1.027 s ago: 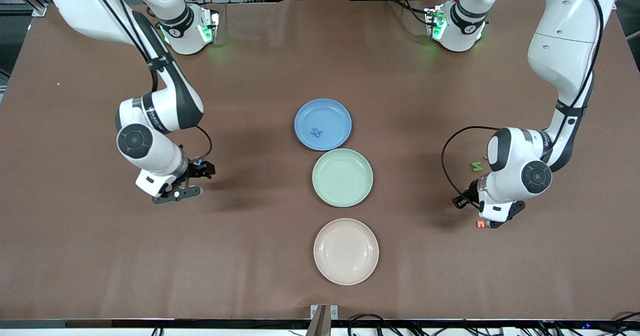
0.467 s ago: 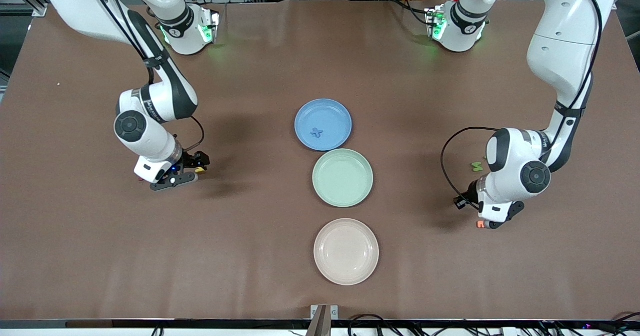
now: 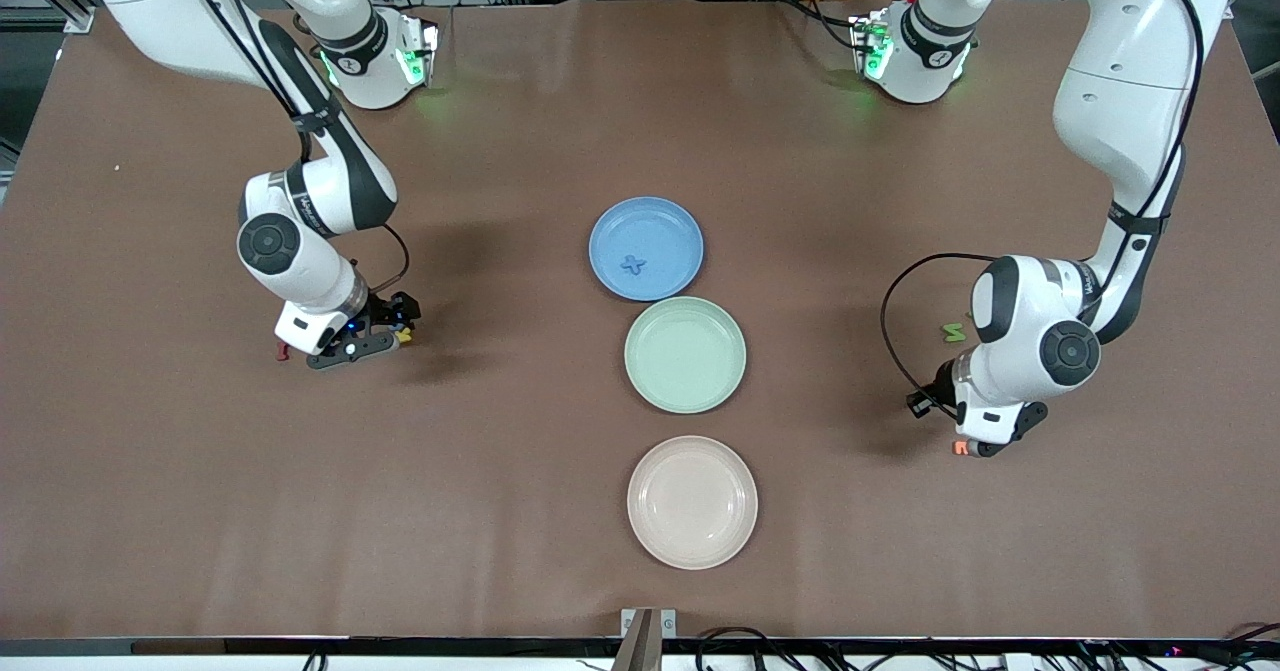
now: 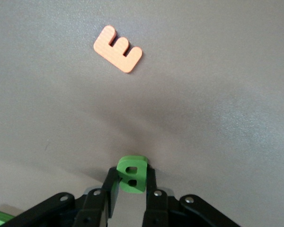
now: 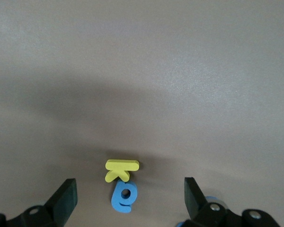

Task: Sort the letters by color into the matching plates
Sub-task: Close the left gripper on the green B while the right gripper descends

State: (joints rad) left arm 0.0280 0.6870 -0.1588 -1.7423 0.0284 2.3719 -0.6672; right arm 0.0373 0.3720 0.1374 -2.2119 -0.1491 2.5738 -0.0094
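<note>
Looking down, we see the left gripper (image 4: 131,182) clamped on a green letter (image 4: 131,173), the green plate (image 3: 685,354) lying at nine o'clock, while the right gripper (image 5: 128,196), jaws apart, straddles a yellow letter (image 5: 120,170) and blue letter (image 5: 123,198).

My front camera hangs high across the table (image 3: 180,511) and faces me, so my bases sit along the top edge of the frame and the three plates (image 3: 686,355) run down its centre. It takes in the whole tabletop from well off.

My left wrist camera looks down past my left gripper (image 4: 131,187), close to the tabletop. It shows a green letter (image 4: 131,172) between the fingers and an orange letter (image 4: 117,48) ahead. The front view also catches that orange letter, low in the frame.

My right wrist camera looks down past my right gripper (image 5: 128,189), close over a yellow letter (image 5: 121,169) and a blue letter (image 5: 124,199). The front view shares the yellow one.
</note>
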